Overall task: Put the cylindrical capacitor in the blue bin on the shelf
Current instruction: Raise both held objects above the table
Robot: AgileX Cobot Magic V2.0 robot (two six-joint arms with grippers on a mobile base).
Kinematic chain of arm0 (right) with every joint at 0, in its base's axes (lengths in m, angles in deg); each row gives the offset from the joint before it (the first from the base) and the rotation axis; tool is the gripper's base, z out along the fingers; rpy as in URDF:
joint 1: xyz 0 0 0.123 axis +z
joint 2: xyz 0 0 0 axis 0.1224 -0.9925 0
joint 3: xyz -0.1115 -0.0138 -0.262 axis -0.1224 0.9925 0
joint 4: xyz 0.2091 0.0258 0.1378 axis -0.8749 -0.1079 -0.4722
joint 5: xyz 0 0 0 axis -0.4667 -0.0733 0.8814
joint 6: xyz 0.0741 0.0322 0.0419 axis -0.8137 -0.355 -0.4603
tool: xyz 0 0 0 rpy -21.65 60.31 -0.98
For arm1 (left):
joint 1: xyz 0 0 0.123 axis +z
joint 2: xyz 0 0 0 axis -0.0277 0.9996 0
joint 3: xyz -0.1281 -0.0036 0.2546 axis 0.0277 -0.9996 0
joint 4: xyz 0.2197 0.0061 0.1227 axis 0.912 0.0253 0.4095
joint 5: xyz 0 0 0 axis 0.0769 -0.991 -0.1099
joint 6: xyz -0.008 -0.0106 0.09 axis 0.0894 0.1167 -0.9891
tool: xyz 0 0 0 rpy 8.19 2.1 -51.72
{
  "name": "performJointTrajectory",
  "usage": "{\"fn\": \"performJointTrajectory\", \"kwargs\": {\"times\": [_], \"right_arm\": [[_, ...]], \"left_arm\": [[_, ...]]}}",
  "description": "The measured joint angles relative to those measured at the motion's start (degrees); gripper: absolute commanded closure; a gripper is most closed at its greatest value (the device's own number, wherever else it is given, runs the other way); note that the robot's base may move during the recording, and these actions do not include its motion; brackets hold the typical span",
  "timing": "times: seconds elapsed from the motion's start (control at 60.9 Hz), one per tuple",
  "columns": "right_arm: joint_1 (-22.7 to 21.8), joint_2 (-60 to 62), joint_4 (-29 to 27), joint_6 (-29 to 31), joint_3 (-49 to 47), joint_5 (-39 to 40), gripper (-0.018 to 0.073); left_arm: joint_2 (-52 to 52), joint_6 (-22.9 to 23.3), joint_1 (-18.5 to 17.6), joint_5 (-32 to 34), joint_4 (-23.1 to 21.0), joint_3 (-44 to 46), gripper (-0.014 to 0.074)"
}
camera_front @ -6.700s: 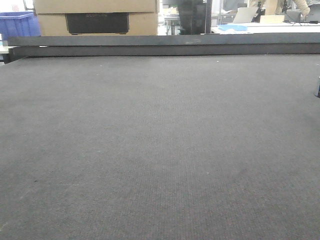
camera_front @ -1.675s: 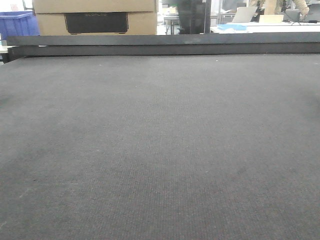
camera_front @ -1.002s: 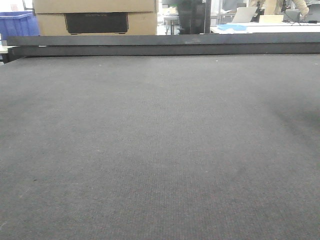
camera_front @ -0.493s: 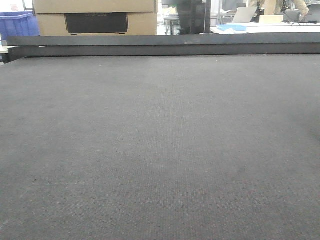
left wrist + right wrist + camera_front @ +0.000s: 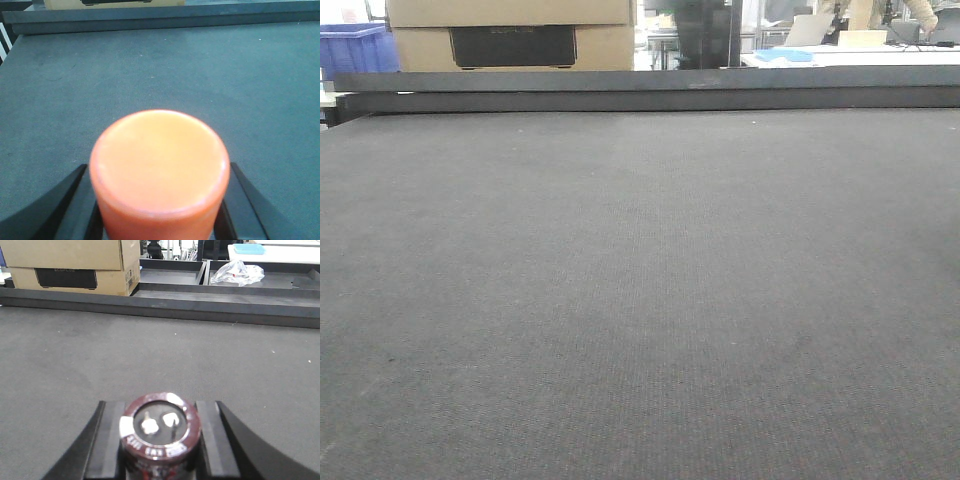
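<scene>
When viewed from the right wrist camera, shows the cylindrical capacitor (image 5: 160, 432) clamped upright in the right gripper (image 5: 159, 412), black fingers (image 5: 107, 440) pressed against both of its sides. Dark maroon sleeve with pale lettering, dark top face with two small metal terminals (lower end cut off by the picture's bottom edge). Beyond it, a dark grey felt-like mat (image 5: 160, 355) reaching back to a low dark rail (image 5: 165, 302). Behind the rail, a cardboard box (image 5: 70, 262) at the upper left, a crumpled clear plastic bag (image 5: 237, 272) at the upper right, and a light blue tray (image 5: 248, 249) farther back still. From the left wrist camera, shows the left gripper (image 5: 160, 200) closed around an orange cylinder (image 5: 160, 160) with a smooth, flat, slightly paler top. Black fingers (image 5: 75, 205) tight against it on either side, held over the same grey mat, with the dark rail across the top of the picture. From the front-facing camera, shows the broad mat filling most of the picture and the dark rail running along its far edge. Behind the rail at the upper left, the cardboard box with a black panel on its face, and a blue plastic crate (image 5: 355, 48) just left of the box, partly cut off by the frame.
</scene>
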Motion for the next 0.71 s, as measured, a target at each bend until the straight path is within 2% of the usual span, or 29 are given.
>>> {"fn": "performJointTrajectory", "kwargs": {"times": [0.706], "right_arm": [[0.0, 0.0, 0.0, 0.0, 0.0, 0.0, 0.0708]], "left_arm": [[0.0, 0.0, 0.0, 0.0, 0.0, 0.0, 0.0707]]}}
